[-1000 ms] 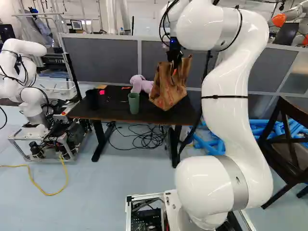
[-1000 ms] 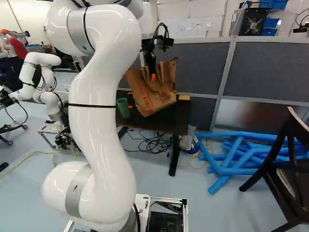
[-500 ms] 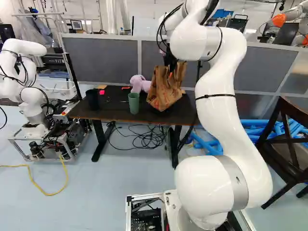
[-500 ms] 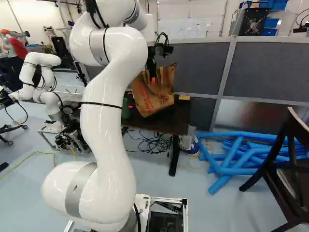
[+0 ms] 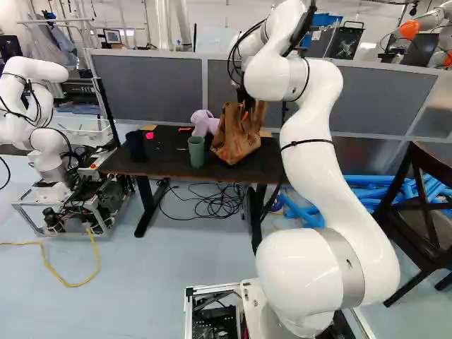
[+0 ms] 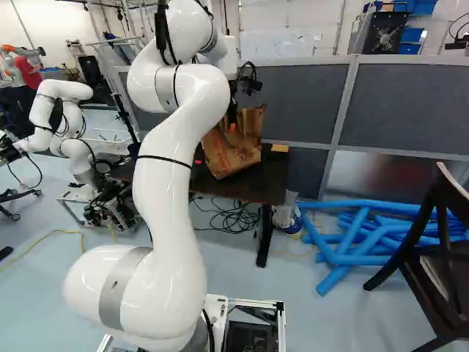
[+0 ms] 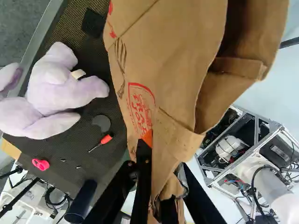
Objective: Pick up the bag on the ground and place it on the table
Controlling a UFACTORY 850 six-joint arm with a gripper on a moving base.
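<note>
My gripper (image 5: 247,107) is over the table (image 5: 159,169), pinching the upper part of the brown paper bag (image 5: 237,140). The bag hangs tilted, its open top beside the fingers; whether its bottom touches the dark tabletop I cannot tell. In the right base view the bag (image 6: 233,150) shows just right of my arm. From the wrist, the gripper (image 7: 150,140) is shut on folded paper of the bag (image 7: 163,60), one orange pad against it; the other fingertip is hidden.
A lilac plush toy (image 5: 203,123) lies beside the bag, with a green cup (image 5: 196,151) nearer the table's front and a dark cup (image 5: 135,145) farther left. Another robot (image 5: 42,127) stands at the left. Blue tubes (image 6: 352,238) and a dark chair (image 6: 432,249) are at the right.
My arm has reached farther forward and come down, carrying the bag with it. In the left base view the bag has shifted left and slightly lower. The base has stayed still.
</note>
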